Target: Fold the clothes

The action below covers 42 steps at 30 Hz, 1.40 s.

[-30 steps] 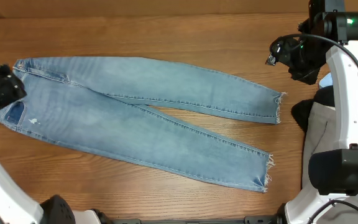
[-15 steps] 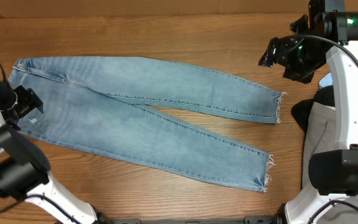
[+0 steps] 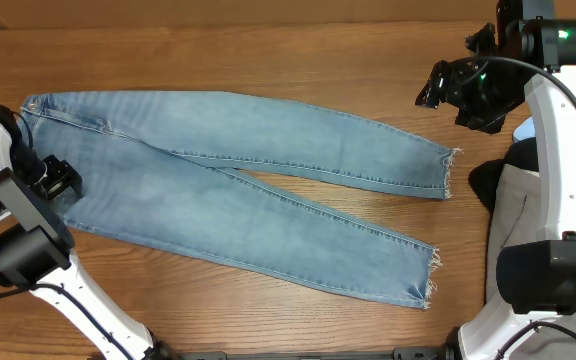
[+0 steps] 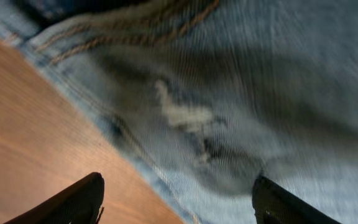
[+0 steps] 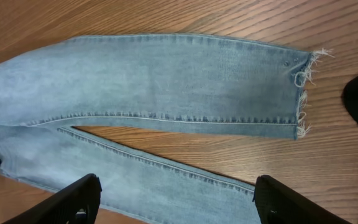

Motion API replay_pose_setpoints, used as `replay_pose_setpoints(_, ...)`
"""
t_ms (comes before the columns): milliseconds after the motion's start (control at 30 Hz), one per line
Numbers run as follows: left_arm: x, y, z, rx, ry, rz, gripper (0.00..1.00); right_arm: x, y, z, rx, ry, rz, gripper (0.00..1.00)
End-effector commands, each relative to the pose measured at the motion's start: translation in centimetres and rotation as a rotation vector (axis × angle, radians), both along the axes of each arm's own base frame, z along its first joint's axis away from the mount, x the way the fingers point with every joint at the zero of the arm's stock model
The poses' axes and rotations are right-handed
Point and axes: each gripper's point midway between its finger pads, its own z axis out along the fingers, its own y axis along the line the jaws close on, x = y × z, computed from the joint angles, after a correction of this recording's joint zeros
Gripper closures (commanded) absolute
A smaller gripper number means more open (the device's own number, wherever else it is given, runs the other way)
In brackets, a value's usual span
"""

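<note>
Judged the light-blue denim jeans (image 3: 218,170) soft and limp yet fairly heavy for cloth, likely to drag across the wood and hold a crease rather than slip. Reckoned the best holds to be the stitched edges, either the waist end (image 3: 43,120) or the 2 frayed ankle hems (image 3: 449,172), where thick seams would give the pads something to bite.

Found them lying flat on the wooden tabletop (image 3: 268,50), waist to the left and 2 legs fanned in a narrow V toward the right, hems apart. Noted a pale wash, lighter down the thighs, a small worn patch (image 4: 185,115) near a side seam, and white threads trailing at both ankles.

Saw the left claw (image 3: 60,180) close over the waist end, jaws spread wide with only denim beneath; could not tell whether touching. Saw the right claw (image 3: 438,85) clear of the upper hem, likewise released and empty. Spotted a black garment (image 3: 480,185) and grey trousers (image 3: 513,215) heaped at the right edge, near the hems.
</note>
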Motion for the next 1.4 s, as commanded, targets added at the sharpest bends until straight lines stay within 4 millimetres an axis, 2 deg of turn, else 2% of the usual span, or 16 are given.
replay_pose_setpoints(0, -0.3, 0.1, -1.5, 0.009, 0.033, 0.008, 0.22, -0.1, 0.0, 1.5, -0.003, -0.054, 0.006, 0.17)
replay_pose_setpoints(100, -0.5, 0.2, -2.0, 0.017, 0.036, 0.005, 0.26, 0.1, -0.1, 1.5, -0.002, -0.061, 0.002, 0.17)
replay_pose_setpoints(167, -0.7, 0.3, -2.4, 0.025, 0.042, 0.000, 0.37, 0.1, -0.1, 1.5, -0.002, -0.063, 0.002, 0.17)
replay_pose_setpoints(200, -0.7, 0.2, -2.5, 0.024, 0.042, -0.001, 0.51, 0.1, -0.1, 1.5, -0.002, -0.063, 0.002, 0.17)
replay_pose_setpoints(233, -0.7, 0.3, -2.6, 0.026, 0.039, 0.000, 0.72, 0.1, -0.1, 1.5, -0.002, -0.063, 0.002, 0.17)
replay_pose_setpoints(333, 0.3, -0.4, -2.6, -0.024, -0.015, -0.030, 0.96, 0.1, -0.1, 1.5, -0.002, -0.063, 0.001, 0.18)
replay_pose_setpoints(467, 0.9, -0.9, -1.0, -0.057, -0.059, -0.049, 0.96, 0.1, -0.1, 1.5, -0.002, -0.063, 0.000, 0.18)
replay_pose_setpoints(567, 1.2, -0.7, 2.2, -0.024, -0.106, -0.046, 0.96, 0.2, -0.3, 1.6, -0.002, -0.066, -0.003, 0.18)
replay_pose_setpoints(733, 0.7, -0.5, 11.6, 0.118, -0.259, -0.035, 0.96, 0.2, -0.4, 1.6, -0.002, -0.065, -0.006, 0.18)
replay_pose_setpoints(800, -1.1, -0.3, 15.9, 0.220, -0.286, -0.018, 0.96, 0.2, -0.4, 1.6, -0.003, -0.066, -0.006, 0.18)
replay_pose_setpoints(933, -5.5, -0.6, 21.8, 0.383, -0.286, 0.039, 0.96, 0.3, -0.4, 1.6, -0.003, -0.070, -0.006, 0.18)
replay_pose_setpoints(1033, -8.0, -1.7, 24.4, 0.421, -0.296, 0.048, 0.96, 0.4, -0.4, 1.6, -0.003, -0.074, -0.006, 0.18)
replay_pose_setpoints(1200, -10.3, -3.4, 25.7, 0.410, -0.285, 0.047, 0.96, 0.4, -0.4, 1.6, -0.003, -0.075, -0.006, 0.18)
replay_pose_setpoints(1233, -10.4, -3.5, 25.7, 0.405, -0.287, 0.046, 0.90, 0.4, -0.4, 1.6, -0.003, -0.075, -0.006, 0.18)
replay_pose_setpoints(1267, -10.3, -3.7, 25.7, 0.396, -0.291, 0.045, 0.81, 0.4, -0.4, 1.6, -0.003, -0.075, -0.006, 0.18)
replay_pose_setpoints(1367, -10.3, -4.0, 25.6, 0.380, -0.294, 0.044, 0.21, 0.4, -0.4, 1.6, -0.003, -0.075, -0.006, 0.18)
